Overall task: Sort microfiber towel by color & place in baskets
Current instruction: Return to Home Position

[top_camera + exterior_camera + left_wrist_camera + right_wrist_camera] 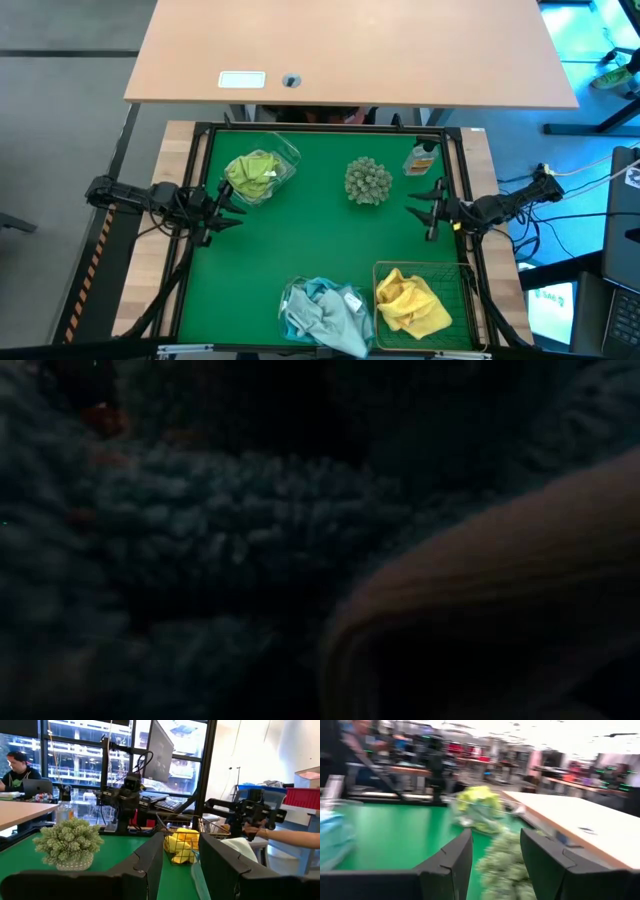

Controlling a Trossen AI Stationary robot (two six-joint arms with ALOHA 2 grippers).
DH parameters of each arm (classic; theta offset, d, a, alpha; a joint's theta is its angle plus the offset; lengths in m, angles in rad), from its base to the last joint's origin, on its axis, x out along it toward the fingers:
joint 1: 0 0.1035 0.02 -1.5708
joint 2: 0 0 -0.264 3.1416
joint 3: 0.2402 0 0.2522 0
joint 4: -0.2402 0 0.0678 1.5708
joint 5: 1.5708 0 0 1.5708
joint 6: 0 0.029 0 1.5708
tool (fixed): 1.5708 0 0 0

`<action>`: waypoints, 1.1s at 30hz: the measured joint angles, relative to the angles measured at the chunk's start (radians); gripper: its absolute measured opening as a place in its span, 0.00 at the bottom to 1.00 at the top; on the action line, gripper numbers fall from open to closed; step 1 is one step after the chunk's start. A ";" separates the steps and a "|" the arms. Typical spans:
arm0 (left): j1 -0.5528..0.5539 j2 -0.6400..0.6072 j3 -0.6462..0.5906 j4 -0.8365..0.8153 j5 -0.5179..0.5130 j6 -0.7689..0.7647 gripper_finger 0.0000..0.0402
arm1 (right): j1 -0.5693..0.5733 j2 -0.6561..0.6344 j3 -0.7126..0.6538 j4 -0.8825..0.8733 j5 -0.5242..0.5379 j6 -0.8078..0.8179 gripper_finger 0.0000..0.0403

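Lime green towels [252, 174] lie in a clear tub [284, 155] at the mat's far left, also seen in the right wrist view as green towels [477, 800]. Teal towels [325, 312] fill a clear tub [290, 300] at the near edge. Yellow towels [410, 303] lie in the wire basket [460, 290] beside it, seen too as yellow towels [179, 847]. My left gripper [228, 205] hovers open at the mat's left side. My right gripper [425, 212] hovers open at the right side. Both hold nothing. The low view is blocked by teal towel [200, 530] right in front of it.
A grey-green spiky ball [368, 181] sits at the mat's far middle, and a small bottle with an orange label [421, 159] stands at the far right corner. The middle of the green mat [320, 240] is bare. A person [17, 770] sits at a desk beyond the table.
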 joint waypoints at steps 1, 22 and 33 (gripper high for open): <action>0.000 0.000 0.000 0.000 0.000 0.000 0.30 | 0.000 0.000 0.000 0.000 0.036 0.000 0.41; 0.000 0.000 0.000 0.000 0.000 0.000 0.30 | 0.000 0.000 0.000 -0.031 -0.436 0.063 0.41; 0.000 0.000 0.000 0.000 0.000 0.000 0.30 | 0.000 0.000 0.000 -0.029 -0.455 0.076 0.41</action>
